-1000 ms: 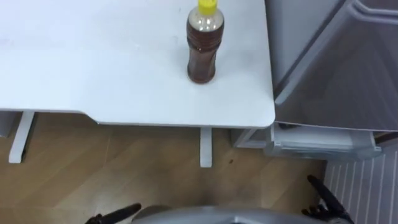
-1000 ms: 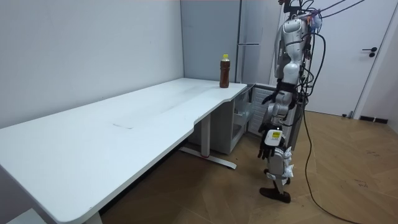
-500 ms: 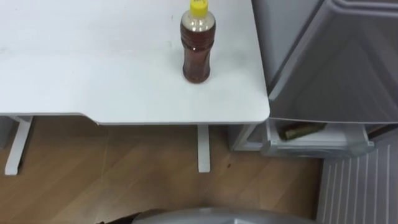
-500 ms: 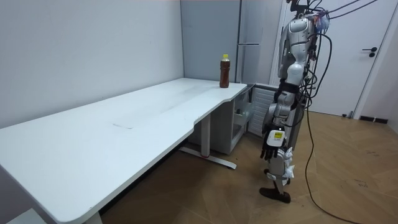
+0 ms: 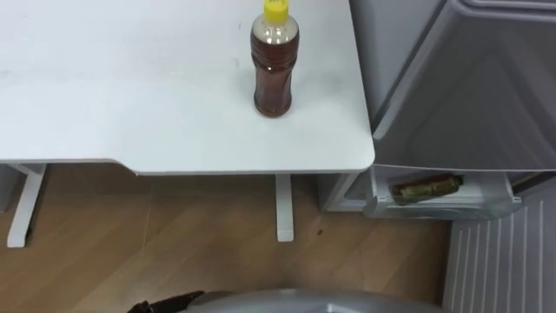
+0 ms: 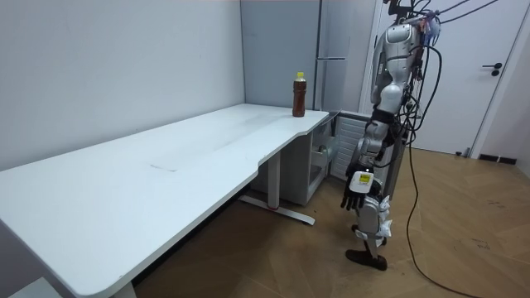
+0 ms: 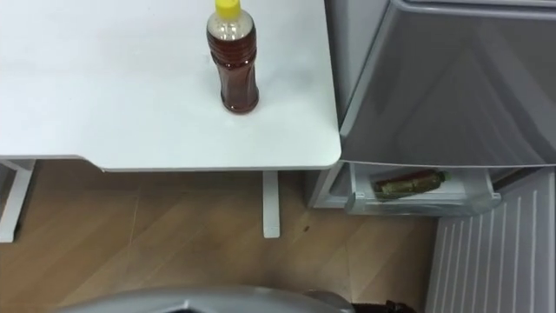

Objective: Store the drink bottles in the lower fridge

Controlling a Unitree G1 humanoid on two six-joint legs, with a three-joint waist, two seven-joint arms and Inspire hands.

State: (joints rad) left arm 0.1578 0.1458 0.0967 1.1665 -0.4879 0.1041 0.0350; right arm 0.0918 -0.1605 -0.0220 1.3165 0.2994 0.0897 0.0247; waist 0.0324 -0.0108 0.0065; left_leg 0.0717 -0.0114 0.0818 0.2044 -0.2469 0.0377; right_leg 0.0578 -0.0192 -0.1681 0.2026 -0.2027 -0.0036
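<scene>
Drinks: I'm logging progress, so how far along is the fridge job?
Done: one drink lies in the open lower drawer. In hand: nothing; the left hand hangs open. Left: the yellow-capped bottle, upright on the table, goes in, then the drawer shuts.

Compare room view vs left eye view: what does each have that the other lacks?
Room view: the robot standing at the table end beside the fridge, plus a white door at the room view's right. Left eye view: a second bottle lying in the open lower drawer. Both: the yellow-capped bottle upright near the table corner, and the left hand, hanging open.
</scene>
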